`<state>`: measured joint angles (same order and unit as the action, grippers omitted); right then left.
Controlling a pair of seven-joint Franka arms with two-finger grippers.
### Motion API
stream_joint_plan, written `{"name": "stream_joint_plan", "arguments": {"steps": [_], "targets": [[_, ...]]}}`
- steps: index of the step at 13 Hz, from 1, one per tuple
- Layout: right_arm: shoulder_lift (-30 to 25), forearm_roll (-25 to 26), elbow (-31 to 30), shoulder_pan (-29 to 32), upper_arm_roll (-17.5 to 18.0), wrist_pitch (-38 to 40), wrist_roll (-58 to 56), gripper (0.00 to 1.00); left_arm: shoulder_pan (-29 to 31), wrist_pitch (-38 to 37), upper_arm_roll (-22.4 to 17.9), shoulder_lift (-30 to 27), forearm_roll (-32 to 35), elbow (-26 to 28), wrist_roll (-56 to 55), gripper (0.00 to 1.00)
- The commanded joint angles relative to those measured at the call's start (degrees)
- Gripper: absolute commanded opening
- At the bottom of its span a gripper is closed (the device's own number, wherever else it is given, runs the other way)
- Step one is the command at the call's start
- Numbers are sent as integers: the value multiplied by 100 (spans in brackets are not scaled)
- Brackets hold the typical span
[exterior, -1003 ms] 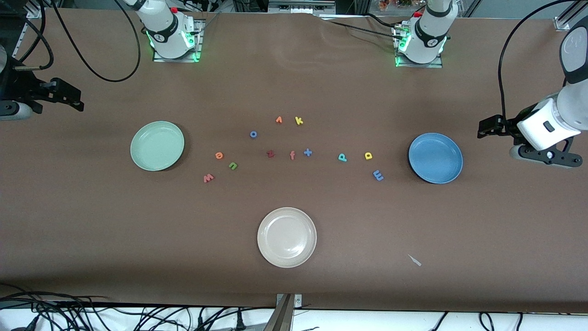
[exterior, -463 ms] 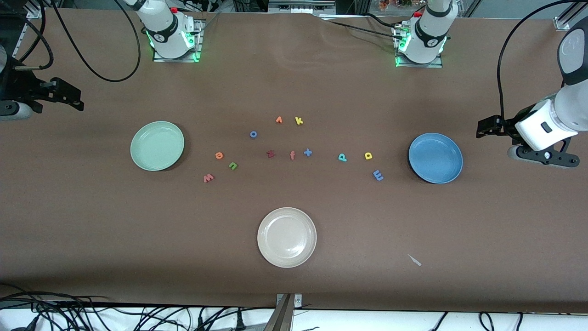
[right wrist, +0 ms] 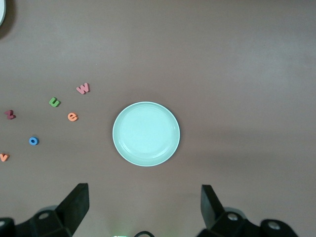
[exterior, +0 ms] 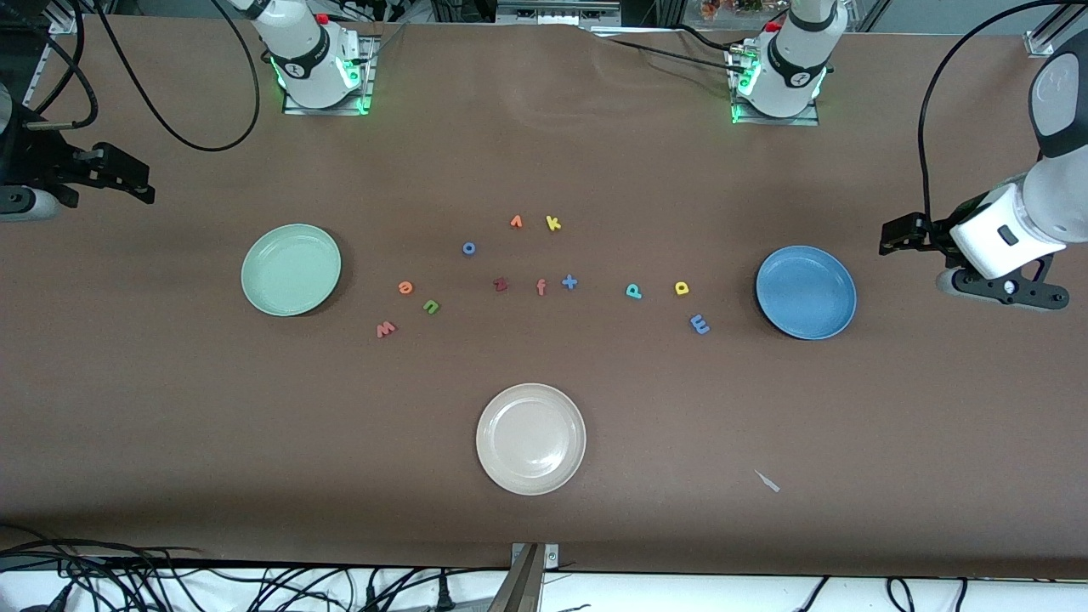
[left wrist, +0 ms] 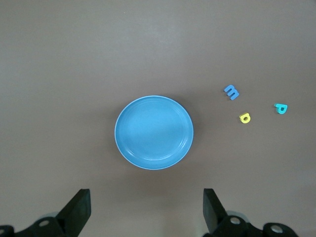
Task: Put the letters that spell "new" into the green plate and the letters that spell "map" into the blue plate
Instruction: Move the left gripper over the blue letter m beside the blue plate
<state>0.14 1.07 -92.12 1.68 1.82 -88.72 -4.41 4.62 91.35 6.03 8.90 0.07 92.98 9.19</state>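
Blue plate and green plate hold no letters yet

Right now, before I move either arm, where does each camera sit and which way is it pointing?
Front view: high across the table, facing both bases; shows left gripper, right gripper, every plate and letter.
Left wrist view: on the left arm, looking straight down at the blue plate, m, a, p; its open fingers show.
Right wrist view: looking down at the green plate, n, e, w; open fingers.
Wrist views share nothing; each overlaps the front.
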Motion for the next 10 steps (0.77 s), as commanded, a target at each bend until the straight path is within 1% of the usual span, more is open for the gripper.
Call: {"name": "stream_joint_plan", "arguments": {"steps": [1,3,5,7,9,10], "targets": [[-58,-19,-26,8,3,65,36,100,-180,32,56,85,-235,80,-161,100],[-58,-19,-26,8,3,57,36,100,-198,49,214,261,-472,80,-784,100],[-58,-19,-26,8,11,57,36,100,-207,119,407,506,-534,71,-1530,100],[-76,-19,-26,8,20,65,36,100,-216,338,662,805,-561,80,-2619,100],[-67,-19,-26,8,20,66,36,100,-216,523,829,1069,-552,106,-3228,100],[-76,-28,-26,8,20,66,36,100,-216,663,891,1148,-552,211,-3448,100]]}}
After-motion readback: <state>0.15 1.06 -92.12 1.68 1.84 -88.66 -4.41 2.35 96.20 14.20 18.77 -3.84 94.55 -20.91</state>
